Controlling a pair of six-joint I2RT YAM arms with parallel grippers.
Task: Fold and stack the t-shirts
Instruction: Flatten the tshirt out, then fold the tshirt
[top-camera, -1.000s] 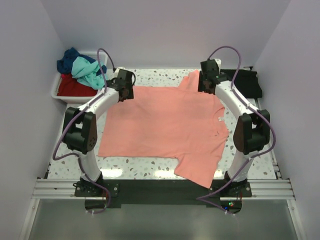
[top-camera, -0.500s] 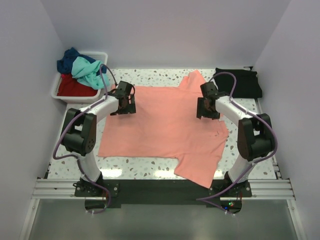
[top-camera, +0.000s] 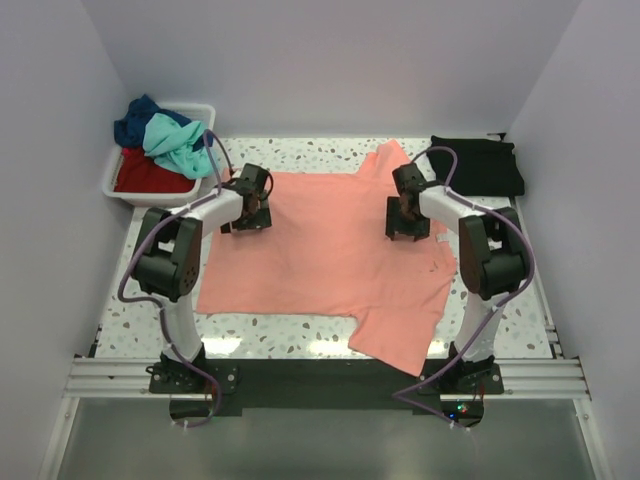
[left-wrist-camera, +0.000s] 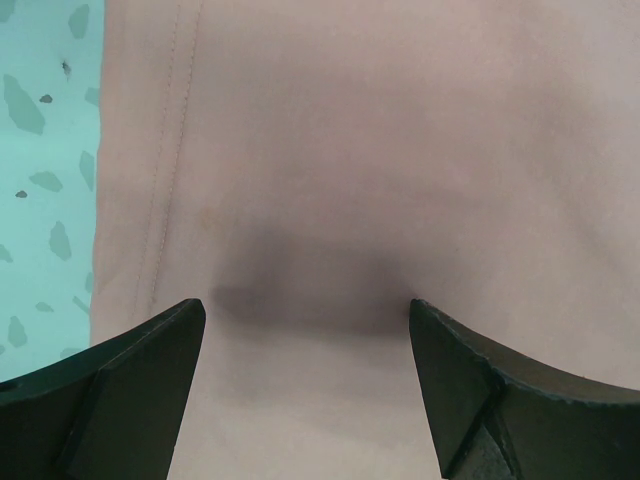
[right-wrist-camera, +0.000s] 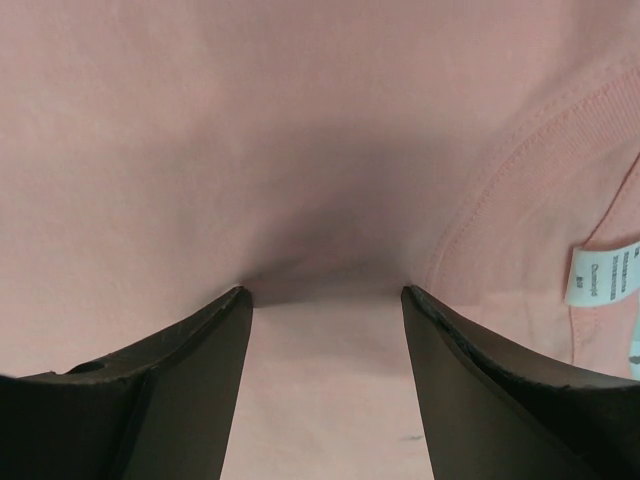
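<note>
- Shirts seen from above: the pink shirt (top-camera: 330, 250) lies flat across the middle of the surface (top-camera: 290, 338). The black shirt (top-camera: 480, 165) sits at the far right corner, and more fill the bin (top-camera: 112, 184) at the far left corner.
- Left wrist: the left jaws are wide open and hold nothing, close over the hem (left-wrist-camera: 165, 170). Go straight down and pinch only cloth.
- Right wrist: the right jaws are only part open, beside the collar (right-wrist-camera: 520, 170) and tag (right-wrist-camera: 605, 272). Pinch together with the left, so the fold comes out even.
</note>
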